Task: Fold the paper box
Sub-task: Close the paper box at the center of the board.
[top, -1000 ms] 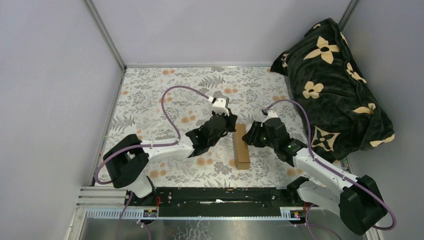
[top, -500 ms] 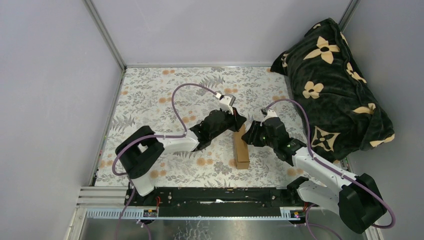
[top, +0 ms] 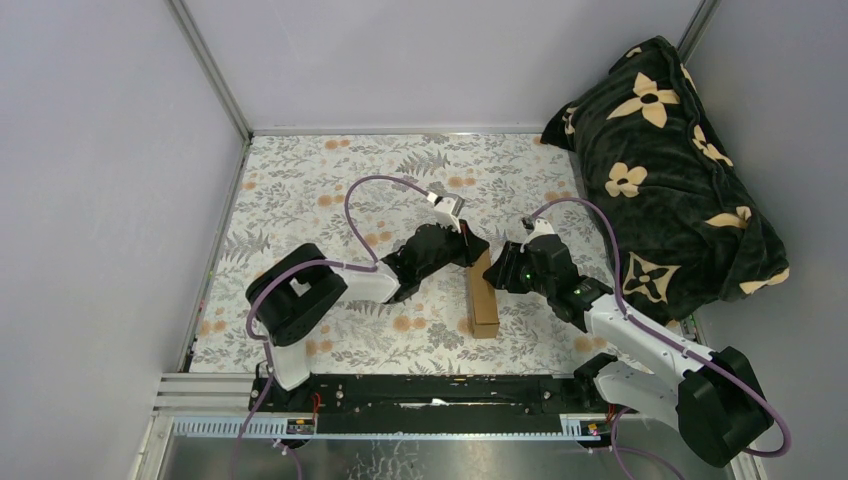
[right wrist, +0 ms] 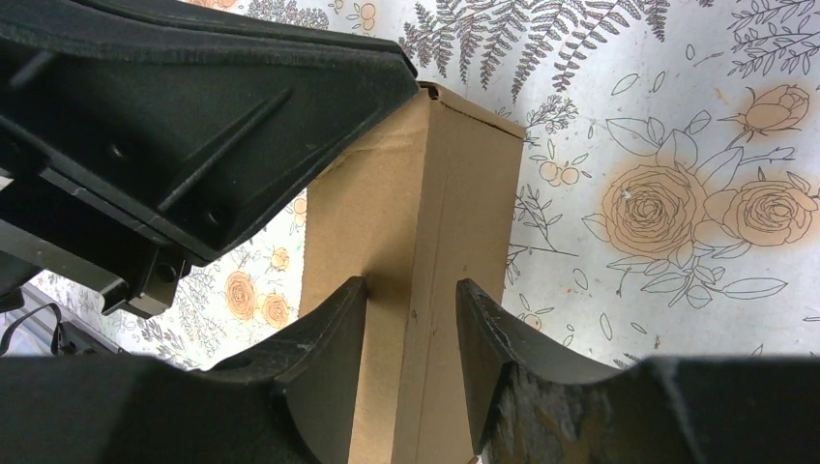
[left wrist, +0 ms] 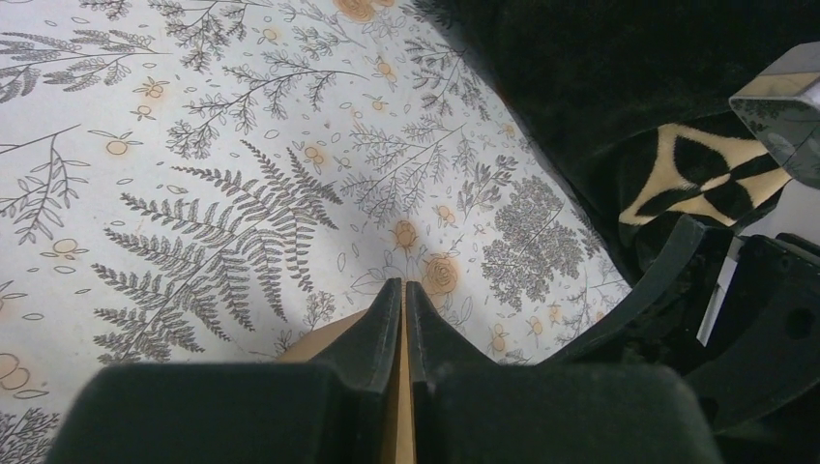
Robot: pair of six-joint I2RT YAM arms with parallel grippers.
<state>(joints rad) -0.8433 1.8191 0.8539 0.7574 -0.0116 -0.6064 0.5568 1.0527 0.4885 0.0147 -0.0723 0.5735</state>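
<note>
Grippers first: left gripper (left wrist: pixel 403 286) is pressed tight together, tips at the far end of the box (top: pixel 484 300). On its wrist cam I see brown cardboard just under and beside the tips, but can't tell if any flap is pinched. Right gripper (right wrist: pixel 411 285) is abt half spread w/ nothing clamped. Its fingers (right wrist: pixel 324 333) sit right in front of the box's right side, touching or just off it, can't tell which. Box shows as a long narrow brown block lying near the middle of the floral mat (top: pixel 300 190), long axis running near to far. Left arm comes in from the left, right arm from the right. Black flowered blanket (top: pixel 670 150) is heaped at the far right, apart from the box.
</note>
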